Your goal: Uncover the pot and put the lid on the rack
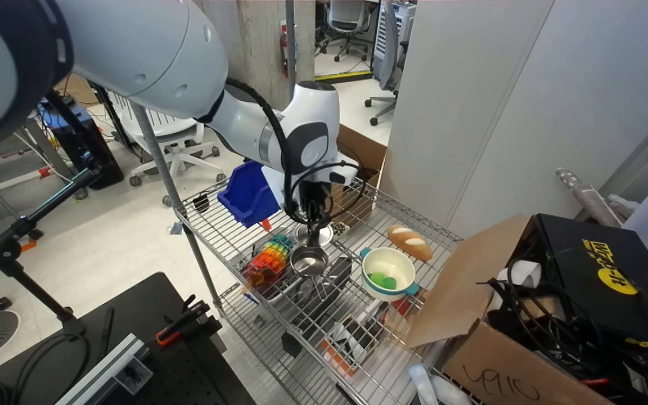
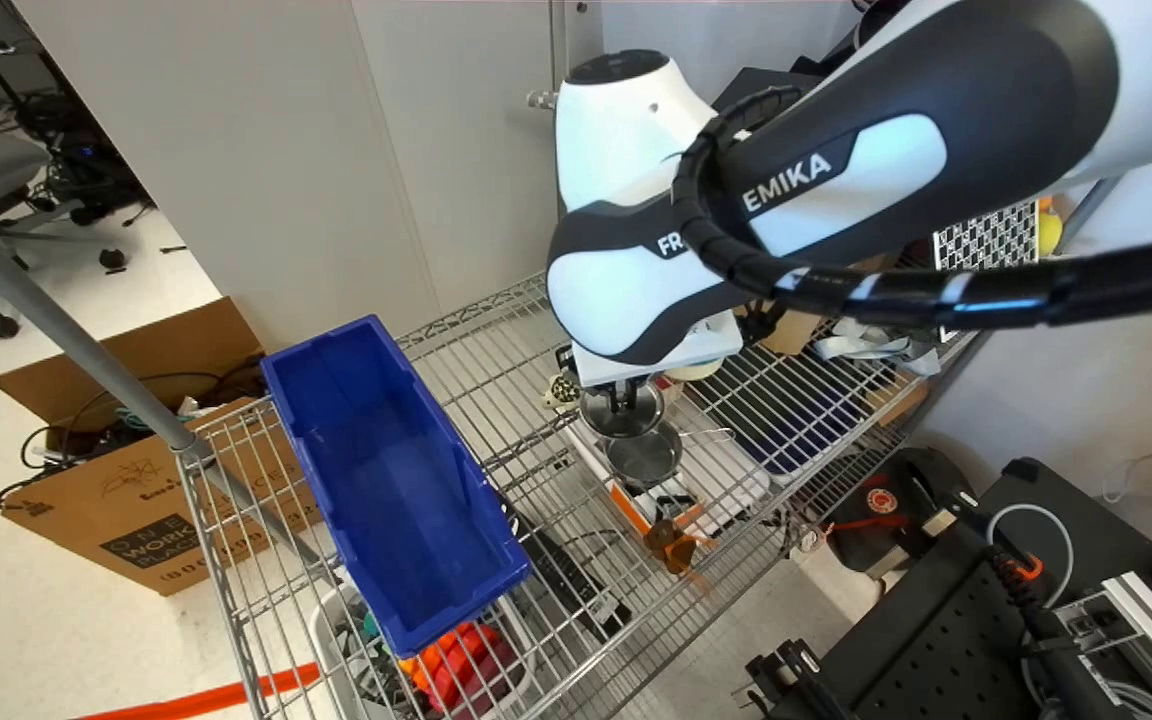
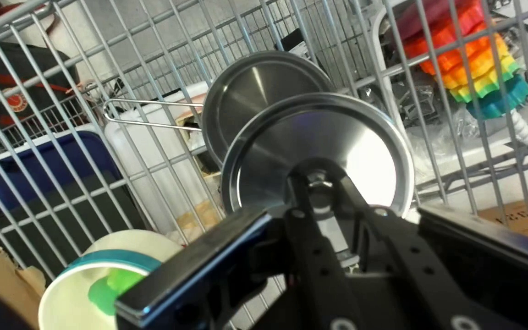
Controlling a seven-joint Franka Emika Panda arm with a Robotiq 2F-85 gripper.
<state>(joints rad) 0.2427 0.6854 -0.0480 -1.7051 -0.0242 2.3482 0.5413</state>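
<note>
"Where is the lid (image 3: pixel 319 133)?"

"Off the pot (image 3: pixel 250 87) and gripped by the tool (image 3: pixel 321 181), whose fingertips (image 3: pixel 298 195) pinch the central knob (image 3: pixel 321 188)."

"How near the pot?"

"Just beside it in both exterior views; in the wrist view the lid overlaps part of the pot's rim. Whether the two touch cannot be told, nor whether the lid rests on the rack (image 2: pixel 496 390) or hangs just above it."

"And the pot itself?"

"Upright on the rack, open at the top, its wire handle (image 3: pixel 181 104) extending left in the wrist view."

"What stands around them?"

"A small spotted item (image 2: pixel 563 390) sits near the lid. A cream bowl (image 1: pixel 387 260), green pieces (image 1: pixel 381 280) inside, stands near the pot, with a loaf (image 1: pixel 410 243) just beyond in an exterior view. A blue bin (image 2: pixel 391 480) occupies one end of the rack, seen in both exterior views."

"Anything beneath?"

"A rainbow-coloured item (image 3: pixel 481 66) shows below, through the rack, in the wrist view."

"And farther out?"

"The white arm (image 1: pixel 149 50) reaches over the rack in both exterior views. In an exterior view, an open box (image 1: pixel 484 360) stands past the bowl, a black case (image 1: pixel 599 275) in it, and a black counter (image 1: pixel 138 306) takes up the near left, the rack lying between it and a pale wall (image 1: pixel 459 84)."
</note>
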